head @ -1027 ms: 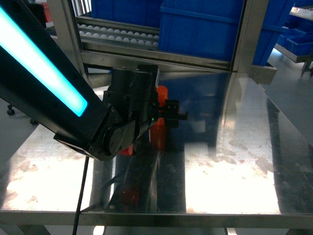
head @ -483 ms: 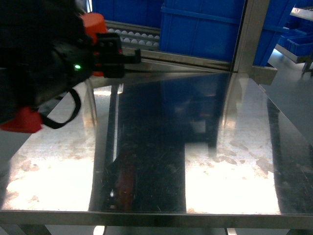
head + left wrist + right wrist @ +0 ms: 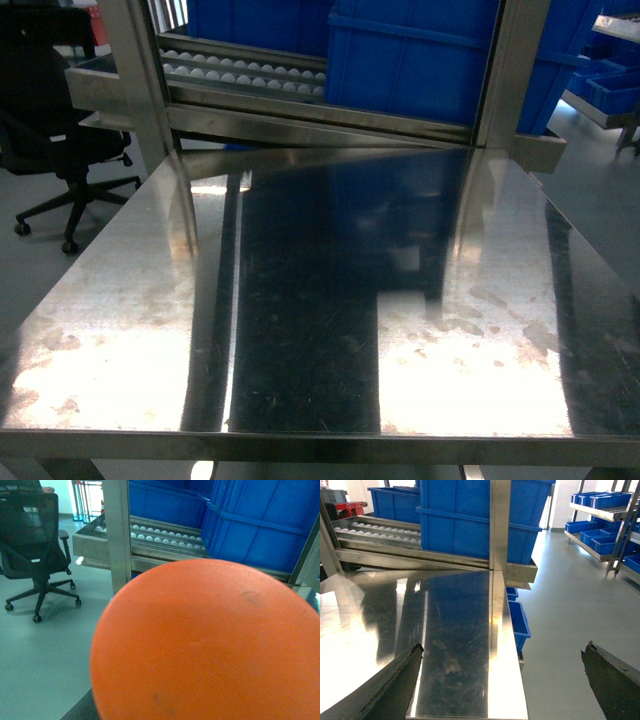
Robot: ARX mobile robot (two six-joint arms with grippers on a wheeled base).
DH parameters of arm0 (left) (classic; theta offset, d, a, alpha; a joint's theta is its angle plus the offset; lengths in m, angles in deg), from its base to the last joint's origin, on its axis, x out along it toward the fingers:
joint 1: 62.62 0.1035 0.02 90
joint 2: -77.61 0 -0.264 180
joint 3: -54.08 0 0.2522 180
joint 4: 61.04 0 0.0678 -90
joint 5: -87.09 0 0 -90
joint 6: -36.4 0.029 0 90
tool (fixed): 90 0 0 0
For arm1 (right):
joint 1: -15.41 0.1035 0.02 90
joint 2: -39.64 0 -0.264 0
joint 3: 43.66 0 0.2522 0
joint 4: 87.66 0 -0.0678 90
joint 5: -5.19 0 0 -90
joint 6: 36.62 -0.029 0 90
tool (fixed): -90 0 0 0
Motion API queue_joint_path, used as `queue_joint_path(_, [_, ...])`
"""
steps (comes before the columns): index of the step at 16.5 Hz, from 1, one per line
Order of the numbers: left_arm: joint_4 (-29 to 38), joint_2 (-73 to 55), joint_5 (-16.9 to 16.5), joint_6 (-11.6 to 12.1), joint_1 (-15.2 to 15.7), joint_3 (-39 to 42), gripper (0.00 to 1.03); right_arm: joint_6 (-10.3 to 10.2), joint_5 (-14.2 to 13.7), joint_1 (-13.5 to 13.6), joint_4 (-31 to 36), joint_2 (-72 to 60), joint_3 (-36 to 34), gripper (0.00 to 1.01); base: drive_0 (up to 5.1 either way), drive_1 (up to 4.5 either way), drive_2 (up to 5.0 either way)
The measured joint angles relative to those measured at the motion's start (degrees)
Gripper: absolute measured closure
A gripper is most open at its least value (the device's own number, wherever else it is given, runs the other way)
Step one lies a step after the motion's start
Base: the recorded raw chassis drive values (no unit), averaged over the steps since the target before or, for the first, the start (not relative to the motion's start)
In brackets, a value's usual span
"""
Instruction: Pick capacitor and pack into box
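An orange round-ended capacitor (image 3: 210, 645) fills most of the left wrist view, very close to the camera and in the air beside the table. It hides the left gripper's fingers, which are closed on it. In the head view neither arm shows, only the bare steel table (image 3: 320, 300). My right gripper (image 3: 502, 680) is open over the table's right edge (image 3: 512, 670), with dark fingertips (image 3: 395, 685) far apart and nothing between them. The box is out of view.
Blue plastic bins (image 3: 410, 60) and a roller conveyor (image 3: 240, 70) stand behind the table, framed by steel posts (image 3: 505, 70). A black office chair (image 3: 35, 545) stands on the floor to the left. More blue bins (image 3: 517, 620) sit below the table's right side, and shelves (image 3: 605, 530) further right.
The left arm, with the orange capacitor in its gripper, rose from the middle of the table, swung up and left, and left the head view.
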Motion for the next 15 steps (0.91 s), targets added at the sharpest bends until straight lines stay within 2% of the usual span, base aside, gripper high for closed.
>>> queue_joint_path(3, [-12.83,16.68,-5.79,-0.5,4.22,1.62,0.59,0.0,0.0,0.0,-0.02,-0.02,0.0,0.03,0.0,0.0,0.0])
queue_joint_path(4, [-15.39,20.26,-6.43,-0.57,4.57,1.62,0.59,0.0,0.0,0.0,-0.02,0.0,0.0,0.03,0.0,0.0,0.0])
queue_joint_path(7, [-16.74,20.94,-6.05,-0.44,4.35,1.6,0.59,0.0,0.0,0.0,-0.02,0.0,0.0,0.03,0.0,0.0,0.0])
queue_joint_path(8, [-19.1,21.68,-3.26,0.52,4.17,2.43,0.59,0.0,-0.02,0.0,-0.04,0.0,0.0,0.03,0.0,0.0,0.0])
queue_joint_path(10, [-19.15,25.73,-7.15,1.53,9.51,5.57,0.59,0.0,-0.02,0.0,0.0,0.0,0.0,0.03,0.0,0.0,0.0])
queue_joint_path(15, [-21.38,32.94,-7.56,1.57,9.49,10.67,0.59,0.0,0.0,0.0,0.0,0.0,0.0,0.03,0.0,0.0,0.0])
